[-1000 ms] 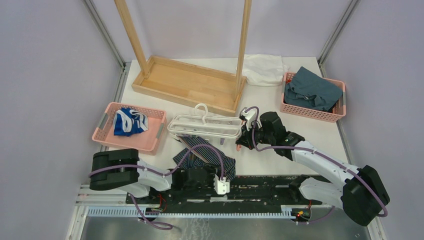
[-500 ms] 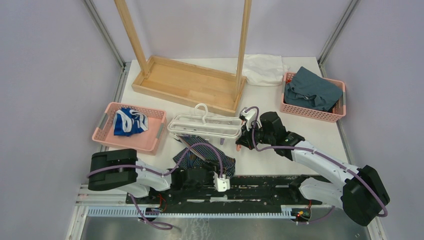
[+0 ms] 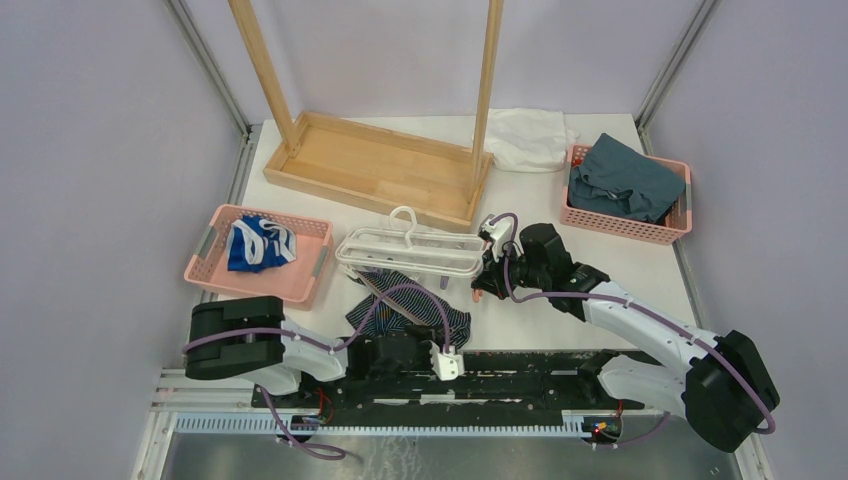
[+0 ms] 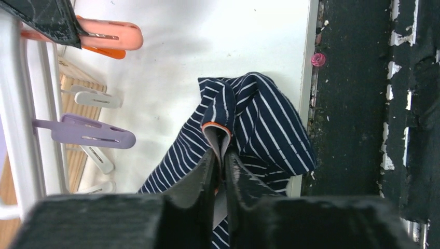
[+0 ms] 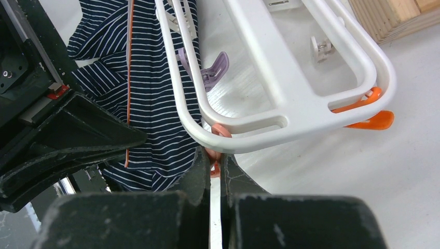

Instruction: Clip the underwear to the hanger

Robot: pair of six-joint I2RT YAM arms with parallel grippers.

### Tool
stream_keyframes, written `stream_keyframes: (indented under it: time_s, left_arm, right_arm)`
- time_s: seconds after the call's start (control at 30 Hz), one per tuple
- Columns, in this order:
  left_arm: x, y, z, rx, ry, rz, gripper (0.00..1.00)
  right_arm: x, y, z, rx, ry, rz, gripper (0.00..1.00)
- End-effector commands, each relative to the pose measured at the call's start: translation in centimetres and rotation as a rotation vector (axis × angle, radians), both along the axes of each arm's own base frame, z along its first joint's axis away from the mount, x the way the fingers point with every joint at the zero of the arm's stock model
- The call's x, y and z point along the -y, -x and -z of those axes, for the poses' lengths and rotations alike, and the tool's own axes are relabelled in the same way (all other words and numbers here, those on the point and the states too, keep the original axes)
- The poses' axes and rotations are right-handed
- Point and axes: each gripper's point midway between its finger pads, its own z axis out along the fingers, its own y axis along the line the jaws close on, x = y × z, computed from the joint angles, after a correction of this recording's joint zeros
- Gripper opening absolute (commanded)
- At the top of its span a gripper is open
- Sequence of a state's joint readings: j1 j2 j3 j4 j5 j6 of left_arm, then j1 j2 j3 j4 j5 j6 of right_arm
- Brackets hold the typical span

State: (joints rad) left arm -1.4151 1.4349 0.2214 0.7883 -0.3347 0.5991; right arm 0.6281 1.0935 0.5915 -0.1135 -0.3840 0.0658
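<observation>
1. the left claw is pinching a thin, orange-trimmed fold of the underwear; such a shallow bite could be slipping free on lifting.
2. the right claw is clamping a pink clip under the hanger; an off-centre squeeze may be leaving it shut.
3. the underwear is lying at the table edge beside the black rail; bare surface is lying between it and the clips.

Robot lab cell: white table boxed by plain grey walls, metal corner posts; left arm, right arm bolted to black rail at near edge.
</observation>
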Motion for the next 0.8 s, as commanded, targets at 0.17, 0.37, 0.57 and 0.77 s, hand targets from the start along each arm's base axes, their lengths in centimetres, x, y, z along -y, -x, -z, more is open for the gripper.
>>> stream_keyframes:
  time_s: [0.17, 0.37, 0.57, 0.77]
  left_arm:
    - [1.9, 1.4, -3.0, -0.06, 0.039, 0.085, 0.03]
    - [1.4, 3.3, -2.2, -0.159, -0.104, 0.177, 0.03]
    - [2.1, 4.8, -0.6, -0.264, -0.177, 0.27, 0.16]
    - [2.4, 3.6, -0.8, -0.213, -0.103, 0.217, 0.34]
  right_arm:
    - [-1.0, -1.3, -2.7, 0.084, -0.064, 0.003, 0.01]
    - [-1.0, -1.3, -2.6, 0.08, -0.065, -0.002, 0.01]
    - [-1.2, -1.2, -2.6, 0.076, -0.071, -0.004, 0.01]
    - [-1.2, -1.3, -2.8, 0.077, -0.07, -0.005, 0.01]
